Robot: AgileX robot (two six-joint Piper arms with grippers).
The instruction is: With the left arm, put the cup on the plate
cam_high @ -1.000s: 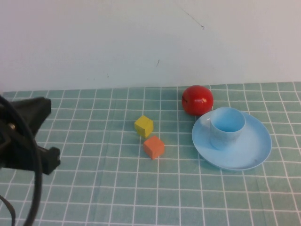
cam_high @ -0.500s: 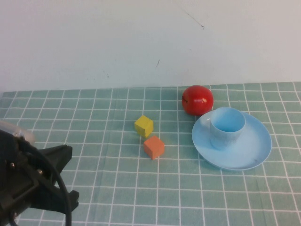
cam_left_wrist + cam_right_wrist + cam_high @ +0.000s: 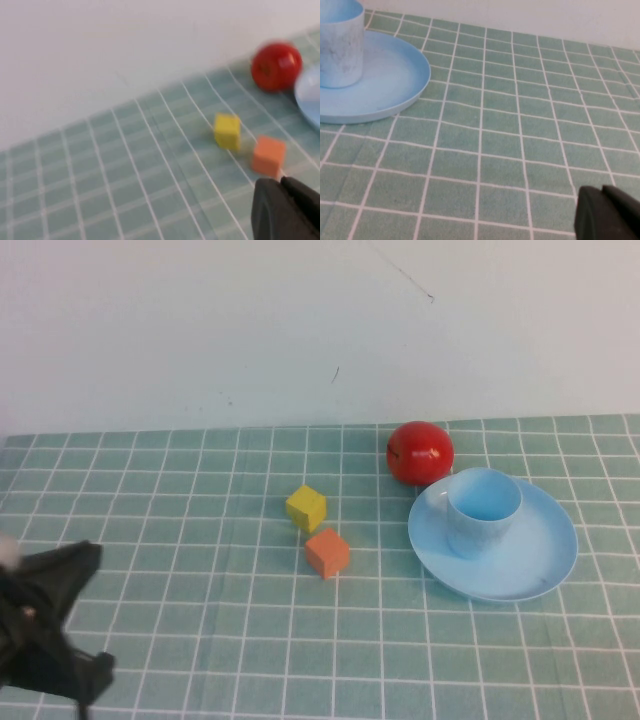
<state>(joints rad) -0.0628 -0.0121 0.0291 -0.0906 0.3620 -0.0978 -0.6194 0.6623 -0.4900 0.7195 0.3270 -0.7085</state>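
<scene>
The light-blue cup (image 3: 482, 510) stands upright on the light-blue plate (image 3: 545, 560) at the right of the table, nearer the plate's far left side. My left gripper (image 3: 70, 570) is well above the table at the near left, far from the cup, and blurred. In the left wrist view the left gripper (image 3: 280, 183) is shut and empty, with the plate's edge (image 3: 311, 95) at the side. My right gripper (image 3: 601, 190) is shut and empty over bare cloth, apart from the cup (image 3: 340, 47) and the plate (image 3: 395, 75). It is outside the high view.
A red apple (image 3: 420, 452) sits just behind the plate, close to its rim. A yellow cube (image 3: 306, 508) and an orange cube (image 3: 327, 552) lie mid-table, left of the plate. A green checked cloth covers the table, and a white wall stands behind it.
My left arm has drawn back and down toward the near left corner, showing less in the high view. The cup, plate, apple and cubes have not moved.
</scene>
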